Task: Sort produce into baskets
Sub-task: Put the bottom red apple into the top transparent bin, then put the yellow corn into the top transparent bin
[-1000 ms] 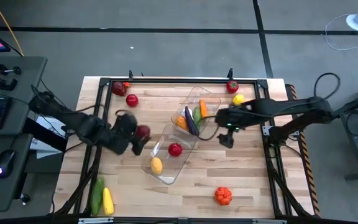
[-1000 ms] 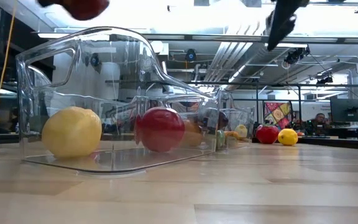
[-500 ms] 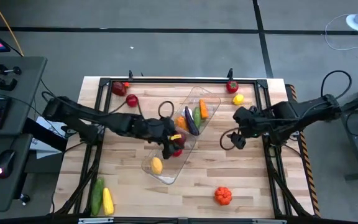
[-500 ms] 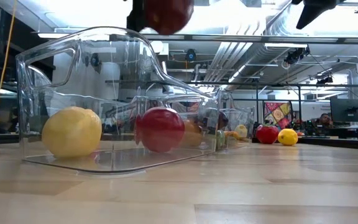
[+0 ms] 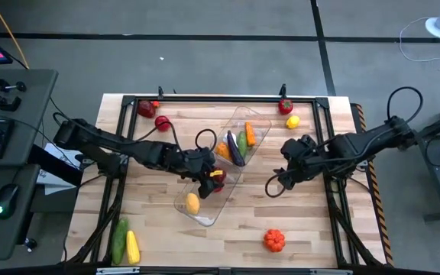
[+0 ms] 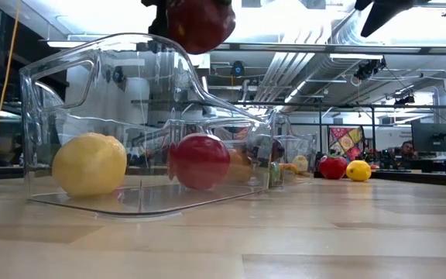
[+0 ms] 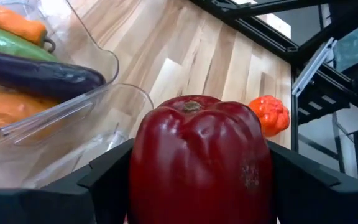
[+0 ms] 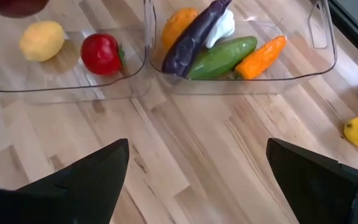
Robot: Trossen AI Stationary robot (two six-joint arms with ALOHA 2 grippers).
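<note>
While the right gripper (image 5: 275,186) hangs with fingers spread wide, right of center in the high view, holding nothing, the left gripper (image 5: 214,177) is clamped on a dark red pepper (image 7: 201,163) above the lower bin (image 5: 186,206) mid-frame. That bin has a potato (image 5: 193,203) and tomato (image 6: 199,160) in it. The upper bin (image 5: 260,124) holds an eggplant (image 8: 194,37), cucumber (image 8: 221,56) and carrot (image 8: 262,57). A pumpkin (image 5: 274,240) sits lower right on the tabletop (image 5: 304,221).
</note>
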